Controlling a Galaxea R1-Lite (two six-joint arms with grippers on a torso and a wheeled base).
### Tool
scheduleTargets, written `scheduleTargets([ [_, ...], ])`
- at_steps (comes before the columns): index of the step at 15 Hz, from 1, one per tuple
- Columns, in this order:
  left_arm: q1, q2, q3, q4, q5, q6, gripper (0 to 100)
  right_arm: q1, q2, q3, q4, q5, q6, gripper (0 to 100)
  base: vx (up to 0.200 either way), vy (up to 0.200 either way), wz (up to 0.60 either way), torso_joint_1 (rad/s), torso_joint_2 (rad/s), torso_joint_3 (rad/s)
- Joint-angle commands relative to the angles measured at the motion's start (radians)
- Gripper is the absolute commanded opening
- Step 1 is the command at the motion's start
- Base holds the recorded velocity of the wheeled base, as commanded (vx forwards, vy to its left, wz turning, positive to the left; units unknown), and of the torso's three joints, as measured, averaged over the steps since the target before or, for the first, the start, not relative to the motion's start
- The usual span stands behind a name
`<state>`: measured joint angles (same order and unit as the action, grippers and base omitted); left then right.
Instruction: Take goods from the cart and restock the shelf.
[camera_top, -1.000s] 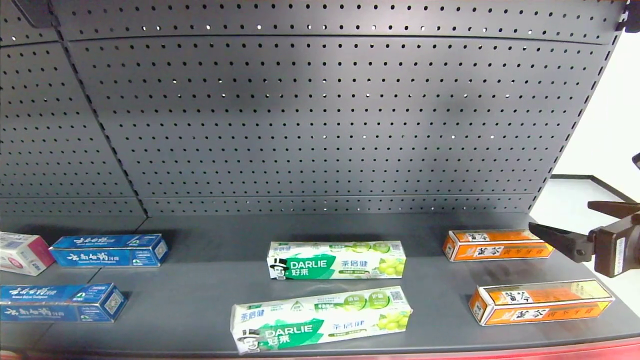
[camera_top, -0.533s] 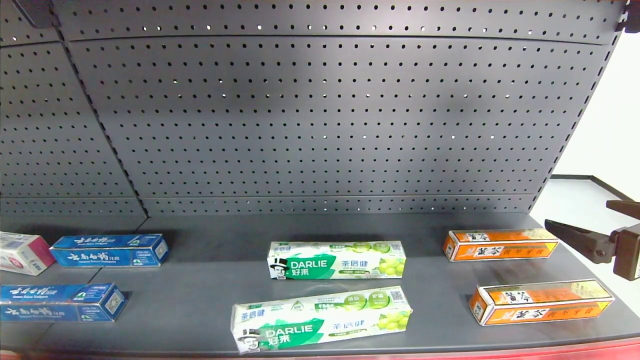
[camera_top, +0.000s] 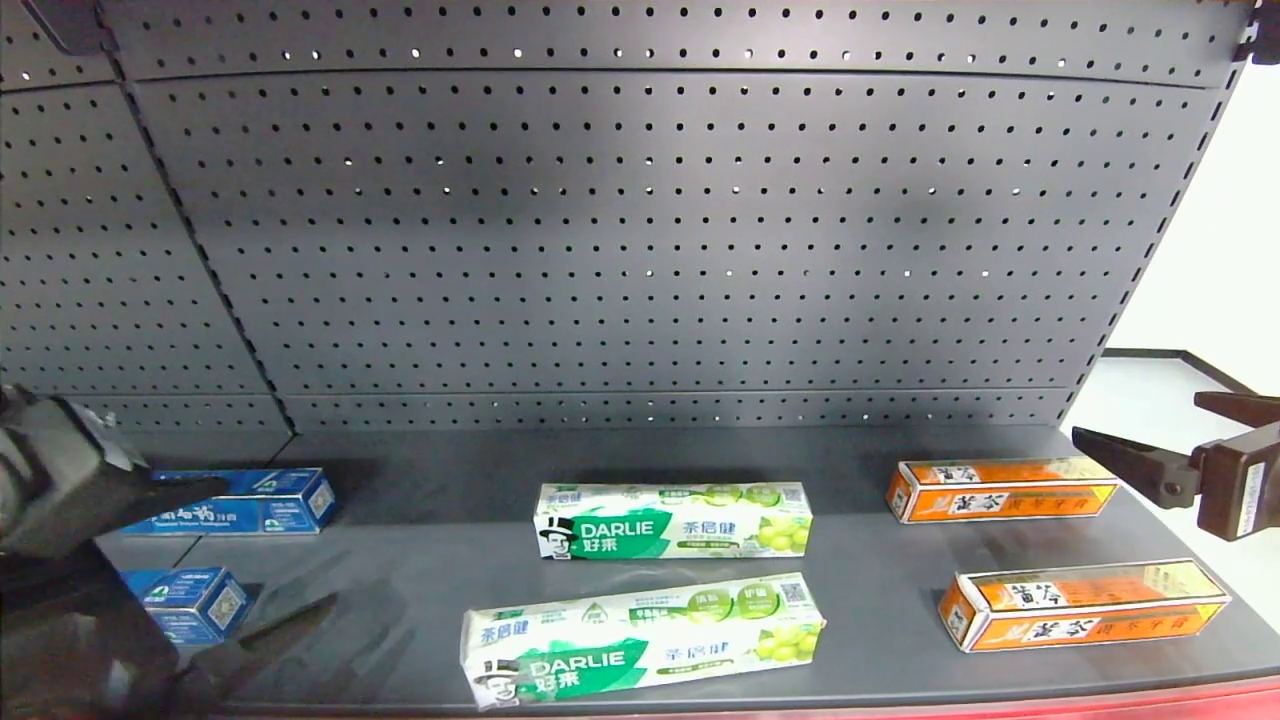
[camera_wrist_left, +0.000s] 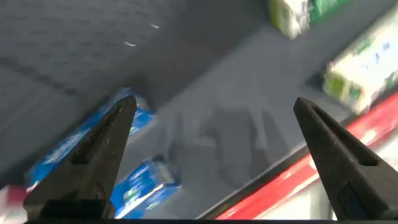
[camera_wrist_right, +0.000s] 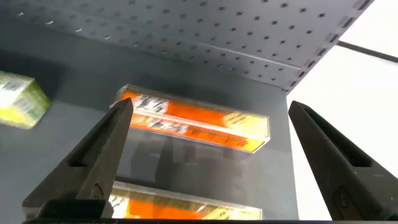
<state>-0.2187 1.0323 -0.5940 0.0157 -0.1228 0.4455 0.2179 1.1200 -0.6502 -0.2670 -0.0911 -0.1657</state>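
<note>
Head view: a dark grey metal shelf (camera_top: 430, 540) with a perforated grey back panel (camera_top: 640, 250) and a red front lip (camera_top: 1150, 695) carries six long cardboard toothpaste boxes lying flat in three pairs, plus a white-and-pink box at the far left, hidden behind the left arm. Near the shelf's middle, the rear green-and-white box (camera_top: 673, 520) lies behind the front green-and-white box (camera_top: 640, 640), which sits close to the front edge and slightly skewed. Toward the right edge, the rear orange box (camera_top: 1000, 490) and the front orange box (camera_top: 1080, 603) lie apart, one behind the other. At the left edge, the rear blue box (camera_top: 260, 500) and the front blue box (camera_top: 190, 600) are partly hidden by the left arm.

The left claw (camera_top: 278, 543) hangs over the shelf's front left corner, near the blue boxes. Its two dark fingers are spread wide with nothing between them. The right claw (camera_top: 1138, 417) hovers just off the shelf's right edge, beside the rear orange box, likewise spread wide and empty.
</note>
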Motion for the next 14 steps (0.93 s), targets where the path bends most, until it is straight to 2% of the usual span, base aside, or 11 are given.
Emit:
scheduleTargets([
  [1,-0.011,0.084,0.023,-0.002,-0.001,0.024,100,-0.012,0.047,-0.005,-0.004,0.001,-0.001,100,0.000,0.000,0.00,0.000,0.00,0.000],
  [2,-0.039,0.107,0.043,-0.005,-0.003,0.035,100,-0.012,0.053,0.000,-0.006,0.002,-0.001,100,0.000,0.000,0.00,0.000,0.00,0.000],
  [5,-0.106,0.147,0.046,-0.005,0.002,0.036,100,-0.015,0.052,0.001,-0.004,0.002,-0.003,100,0.000,0.000,0.00,0.000,0.00,0.000],
  [8,-0.146,0.212,0.026,-0.007,0.002,0.039,100,-0.035,0.055,0.001,-0.004,0.004,-0.001,100,0.000,0.000,0.00,0.000,0.00,0.000],
  [11,-0.162,0.264,0.005,-0.008,0.002,0.101,100,-0.037,0.053,0.001,-0.004,0.004,-0.001,100,0.000,0.000,0.00,0.000,0.00,0.000],
  [12,-0.163,0.278,-0.004,-0.008,0.002,0.113,100,-0.037,0.053,0.001,-0.004,0.004,-0.001,100,0.000,0.000,0.00,0.000,0.00,0.000],
  [14,-0.163,0.302,-0.027,-0.008,0.002,0.116,100,-0.037,0.053,0.003,-0.004,0.004,-0.001,100,0.000,0.000,0.00,0.000,0.00,0.000],
])
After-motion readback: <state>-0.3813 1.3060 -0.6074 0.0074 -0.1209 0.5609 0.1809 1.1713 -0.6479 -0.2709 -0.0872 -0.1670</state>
